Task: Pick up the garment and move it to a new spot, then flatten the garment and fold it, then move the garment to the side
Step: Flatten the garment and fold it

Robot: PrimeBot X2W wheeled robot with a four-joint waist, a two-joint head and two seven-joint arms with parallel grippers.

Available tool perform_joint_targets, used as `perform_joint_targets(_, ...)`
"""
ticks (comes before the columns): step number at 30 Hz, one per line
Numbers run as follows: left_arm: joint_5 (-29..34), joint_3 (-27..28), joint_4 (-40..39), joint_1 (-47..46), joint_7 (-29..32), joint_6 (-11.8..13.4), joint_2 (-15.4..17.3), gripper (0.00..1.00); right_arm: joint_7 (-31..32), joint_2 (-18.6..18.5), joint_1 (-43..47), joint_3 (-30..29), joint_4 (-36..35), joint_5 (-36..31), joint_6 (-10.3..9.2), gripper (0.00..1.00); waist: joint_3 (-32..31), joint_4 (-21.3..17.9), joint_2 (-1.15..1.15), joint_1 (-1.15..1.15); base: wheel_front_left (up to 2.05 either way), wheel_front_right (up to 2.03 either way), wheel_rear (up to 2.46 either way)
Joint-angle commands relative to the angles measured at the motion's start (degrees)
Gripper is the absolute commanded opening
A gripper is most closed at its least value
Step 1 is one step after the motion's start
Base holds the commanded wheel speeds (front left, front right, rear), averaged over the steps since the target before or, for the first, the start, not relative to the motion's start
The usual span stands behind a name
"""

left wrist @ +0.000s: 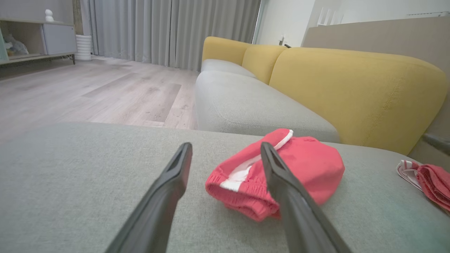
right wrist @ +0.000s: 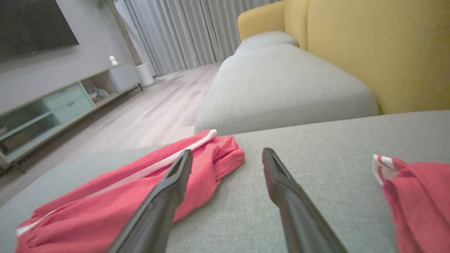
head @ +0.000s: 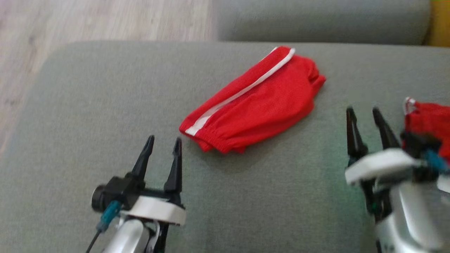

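This is a home living room. A long sofa (right wrist: 281, 88) with grey fabric seat cushions (left wrist: 246, 105) and mustard-yellow padded back cushions (left wrist: 351, 91) stands on a pale wood-plank floor (left wrist: 88, 91), with grey floor-length pleated curtains (left wrist: 158, 31) at the far end. A low open-shelved media cabinet (right wrist: 52, 109) runs under a dark flat wall-mounted screen (right wrist: 31, 24), a white ribbed floor pot (left wrist: 83, 47) beside its end.

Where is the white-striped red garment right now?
In the head view the red mesh garment with a white side stripe lies mid-frame on the grey fabric cushion, just ahead of the left gripper, with a second red garment off to its right.
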Motion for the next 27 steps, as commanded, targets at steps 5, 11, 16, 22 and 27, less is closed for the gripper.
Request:
perform_joint_targets(5,2.5,3.0,-0.3,-6.0,-0.6,-2.7,-2.6,1.00,8.4,-0.2,-15.1,-3.3,6.4,-3.5,-0.04,1.00,8.0,5.0,0.00,-0.01,0.00,0.00,0.00)
perform_joint_targets(11,4.0,3.1,0.8,-8.2,-0.6,-4.9,-4.6,1.00,13.6,-0.2,-25.9,-9.4,17.3,-5.4,-0.04,1.00,11.3,8.5,0.00,-0.01,0.00,0.00,0.00)
perform_joint_targets(16,5.2,2.1,1.5,-10.0,-0.6,-6.5,-5.9,1.00,15.0,-1.3,-34.3,-15.6,26.5,-11.2,-0.04,1.00,13.5,11.7,0.00,-0.01,0.00,0.00,0.00)
perform_joint_targets(22,5.1,0.3,2.1,-11.1,-0.6,-7.3,-6.4,1.00,15.8,-4.2,-39.5,-20.6,35.5,-18.7,-0.04,1.00,14.9,14.6,0.00,-0.01,0.00,0.00,0.00)
perform_joint_targets(27,3.4,-1.5,1.5,-11.4,-0.6,-6.7,-6.4,1.00,18.0,-5.1,-41.2,-22.9,41.0,-24.8,-0.04,1.00,15.4,15.6,0.00,-0.01,0.00,0.00,0.00)
